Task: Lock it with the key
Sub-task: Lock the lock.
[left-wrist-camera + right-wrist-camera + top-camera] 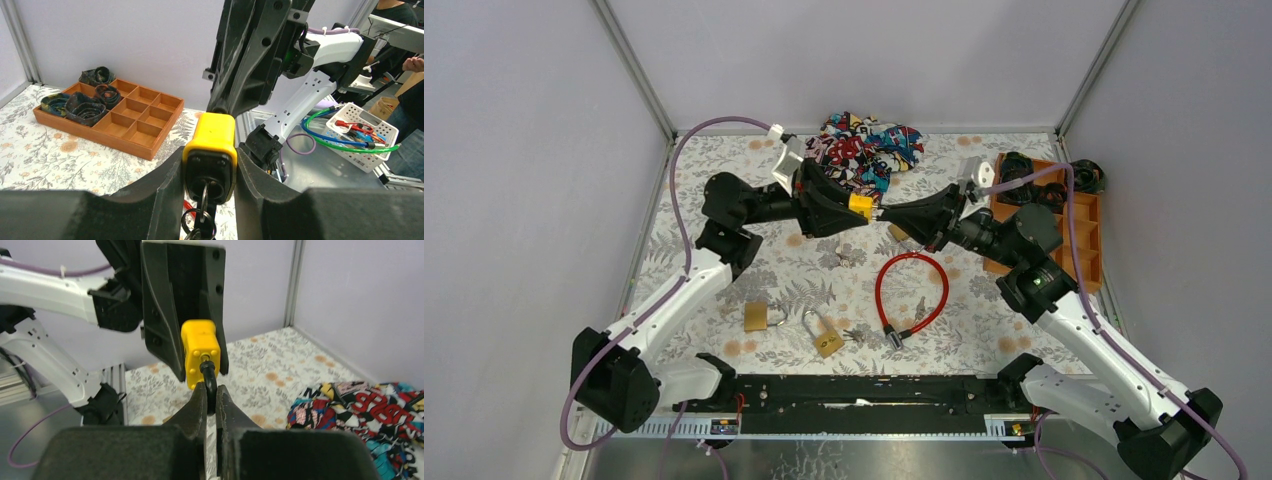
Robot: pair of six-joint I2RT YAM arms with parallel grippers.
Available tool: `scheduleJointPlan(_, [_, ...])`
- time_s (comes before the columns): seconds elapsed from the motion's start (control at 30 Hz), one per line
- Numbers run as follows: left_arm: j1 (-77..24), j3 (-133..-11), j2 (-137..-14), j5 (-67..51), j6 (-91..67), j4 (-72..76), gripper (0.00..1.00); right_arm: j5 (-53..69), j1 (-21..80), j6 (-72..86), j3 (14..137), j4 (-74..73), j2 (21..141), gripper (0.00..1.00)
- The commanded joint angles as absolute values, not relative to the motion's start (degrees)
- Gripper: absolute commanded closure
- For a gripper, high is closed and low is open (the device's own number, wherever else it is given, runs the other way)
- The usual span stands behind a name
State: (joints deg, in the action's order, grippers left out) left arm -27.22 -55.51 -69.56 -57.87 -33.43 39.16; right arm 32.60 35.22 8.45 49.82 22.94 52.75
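Up over the far half of the bench (pixel 724 200), the left claw (pixel 209 165) squeezes the yellow lock (pixel 212 135) and the right claw (pixel 210 395), pressed together, pinches a thin black part (pixel 209 374) on its end, so the left should hold steady while the right moves slowly.

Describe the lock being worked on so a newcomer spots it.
Over the middle of the flowered table, the two arms meet. Between them is the yellow padlock, clamped in the left gripper. Unlike the two brass padlocks lying nearer the front, it is yellow and held off the table.
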Motion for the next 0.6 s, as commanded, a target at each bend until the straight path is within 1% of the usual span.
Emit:
scheduleJointPlan(0.0, [-24.9,-61.8,-66.1,-51.0,-32.3,44.2,1.0,43.4,36.8,6.3,49.3,3.2,55.0,1.0])
scheduleJointPlan(0.1, [-25.6,-61.0,-66.1,-51.1,-33.9,44.1,1.0,44.1,36.8,7.7,50.5,6.7,55.8,1.0])
scheduleJointPlan(0.27, [-29.5,-58.5,-65.5,-51.6,-29.9,32.1,1.0,40.3,36.8,17.6,50.2,20.7,54.5,1.0])
scheduleJointPlan(0.37, [-32.3,-56.2,-66.2,-50.2,-28.6,27.2,1.0,41.4,36.8,22.6,50.4,28.7,55.5,1.0])
scheduleJointPlan(0.5, [-37.9,-55.9,-67.3,-49.0,-26.0,29.7,1.0,42.3,36.8,21.2,50.5,27.3,57.5,1.0])
scheduleJointPlan(0.57, [-39.5,-57.9,-68.8,-48.9,-25.6,27.5,1.0,42.5,36.8,22.5,49.1,29.6,58.4,1.0])
